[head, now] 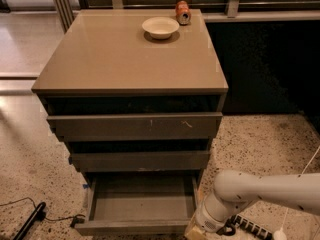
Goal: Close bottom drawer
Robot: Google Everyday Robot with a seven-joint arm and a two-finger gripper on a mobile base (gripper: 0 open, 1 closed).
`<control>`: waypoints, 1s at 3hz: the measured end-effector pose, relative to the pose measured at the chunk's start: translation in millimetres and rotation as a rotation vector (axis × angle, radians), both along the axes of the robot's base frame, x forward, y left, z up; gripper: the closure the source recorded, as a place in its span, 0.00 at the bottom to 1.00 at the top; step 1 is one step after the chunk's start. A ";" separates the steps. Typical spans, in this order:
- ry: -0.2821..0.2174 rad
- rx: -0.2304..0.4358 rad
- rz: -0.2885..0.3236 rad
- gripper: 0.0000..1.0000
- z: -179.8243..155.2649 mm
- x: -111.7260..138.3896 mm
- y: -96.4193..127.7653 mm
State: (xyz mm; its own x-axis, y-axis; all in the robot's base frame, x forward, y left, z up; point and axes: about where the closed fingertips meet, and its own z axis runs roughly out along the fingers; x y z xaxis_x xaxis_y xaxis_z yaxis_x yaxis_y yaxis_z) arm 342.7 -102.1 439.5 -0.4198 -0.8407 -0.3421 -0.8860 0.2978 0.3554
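Floor at left: a black cable (30, 223) lies on the speckled floor (22, 169), near the front left corner of the open drawer but outside its path.
Bottom drawer: the bottom drawer (142, 204) stands pulled well out at the foot of the cabinet (130, 59), its shallow grey box open to view and apparently empty.
Drawers above: the middle drawer (140, 161) and the scratched top drawer (135, 127) sit slightly proud, stepped one over the other.
Cabinet top: a bowl (160, 27) and a can (183, 12) stand at the back, well apart from the work.
Gripper: the gripper (199, 230) is low, just beside the drawer's front right corner and partly cut by the lower edge. It is clenched; whether it is touching the front, I cannot tell.
Arm: the white arm (270, 188) reaches in from the right.
Step in hand: likely lining up against the drawer front – the drawer is not yet closed.
Next move: it calls for a firm seat on the flat front, then a straight push inward; pushing at one corner may skew the box.
Room: open floor on the right, though a ribbed black object (247, 225) lies near the wrist.
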 end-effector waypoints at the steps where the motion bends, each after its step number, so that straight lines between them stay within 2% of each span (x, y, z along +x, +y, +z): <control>1: -0.001 0.000 0.000 1.00 0.5 0.1 -0.1; 2: -0.002 0.018 0.002 1.00 4.2 0.4 -0.8; 3: 0.050 0.062 -0.005 1.00 -19.0 -15.3 -2.0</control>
State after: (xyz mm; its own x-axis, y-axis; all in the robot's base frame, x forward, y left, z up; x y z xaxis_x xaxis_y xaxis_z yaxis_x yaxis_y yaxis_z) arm 327.4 -104.0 420.6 -0.4418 -0.8163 -0.3720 -0.8654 0.2785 0.4166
